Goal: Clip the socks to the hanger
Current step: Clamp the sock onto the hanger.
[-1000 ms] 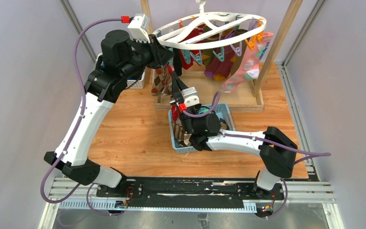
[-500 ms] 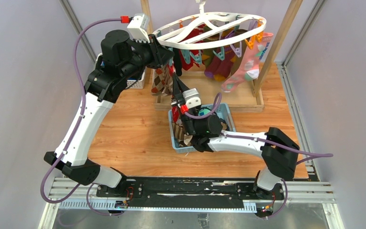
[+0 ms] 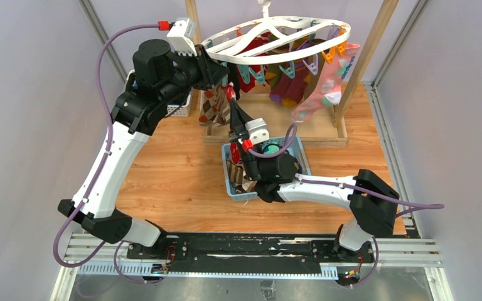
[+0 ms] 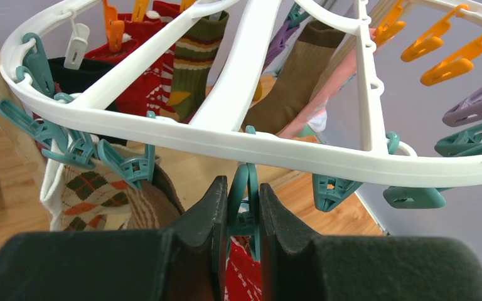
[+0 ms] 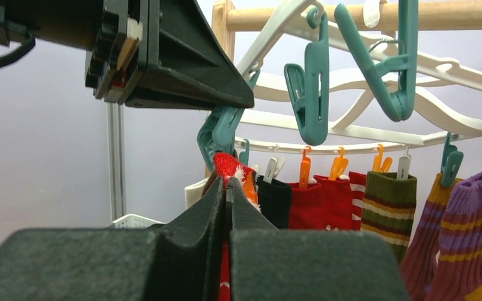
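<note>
Left wrist view, my left tool (image 4: 243, 190) squeezing a teal clip (image 4: 246, 218) on the hanger (image 4: 226, 141), my right tool (image 5: 227, 188) clamped on a red sock (image 5: 226, 165) just below

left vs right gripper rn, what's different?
Left gripper squeezes a teal clip on the hanger; right gripper pinches a red sock. Left gripper sits up at the hanger's rim; right gripper reaches up from below. Shared: both are shut on something, and they meet at that one clip, with the sock's top just under it.
</note>
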`<state>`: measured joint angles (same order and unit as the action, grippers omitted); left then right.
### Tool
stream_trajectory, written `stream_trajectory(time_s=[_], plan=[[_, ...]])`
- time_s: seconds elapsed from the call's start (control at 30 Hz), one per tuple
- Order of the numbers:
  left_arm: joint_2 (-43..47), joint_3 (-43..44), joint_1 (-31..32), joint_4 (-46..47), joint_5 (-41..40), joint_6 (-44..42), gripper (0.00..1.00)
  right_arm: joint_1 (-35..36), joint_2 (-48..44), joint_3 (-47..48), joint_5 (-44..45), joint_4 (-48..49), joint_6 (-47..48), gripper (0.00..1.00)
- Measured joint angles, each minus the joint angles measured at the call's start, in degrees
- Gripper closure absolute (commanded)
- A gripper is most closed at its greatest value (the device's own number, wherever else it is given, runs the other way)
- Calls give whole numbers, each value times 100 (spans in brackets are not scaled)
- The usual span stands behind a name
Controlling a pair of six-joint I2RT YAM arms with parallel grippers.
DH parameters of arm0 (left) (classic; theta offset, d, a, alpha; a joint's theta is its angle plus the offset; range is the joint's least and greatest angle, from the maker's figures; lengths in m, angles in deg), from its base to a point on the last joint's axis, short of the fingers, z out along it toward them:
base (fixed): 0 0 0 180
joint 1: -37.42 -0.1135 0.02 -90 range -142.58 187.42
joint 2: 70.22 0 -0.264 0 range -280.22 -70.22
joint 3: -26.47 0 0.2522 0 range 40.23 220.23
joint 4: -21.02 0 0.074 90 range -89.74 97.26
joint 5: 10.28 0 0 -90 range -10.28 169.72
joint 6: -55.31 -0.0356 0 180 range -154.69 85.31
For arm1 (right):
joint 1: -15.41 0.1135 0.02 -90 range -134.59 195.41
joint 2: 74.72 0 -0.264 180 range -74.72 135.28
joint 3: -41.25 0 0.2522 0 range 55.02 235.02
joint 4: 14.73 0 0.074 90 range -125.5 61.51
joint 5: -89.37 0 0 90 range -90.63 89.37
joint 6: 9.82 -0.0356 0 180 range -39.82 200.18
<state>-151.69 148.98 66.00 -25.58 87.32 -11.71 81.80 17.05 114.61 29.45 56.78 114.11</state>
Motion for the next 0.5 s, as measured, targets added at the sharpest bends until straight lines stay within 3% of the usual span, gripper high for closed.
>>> stream_trajectory(time_s=[0.5], plan=[[0, 0, 0, 2, -33, -2, 98, 0, 0, 293, -184, -308, -424, 100]])
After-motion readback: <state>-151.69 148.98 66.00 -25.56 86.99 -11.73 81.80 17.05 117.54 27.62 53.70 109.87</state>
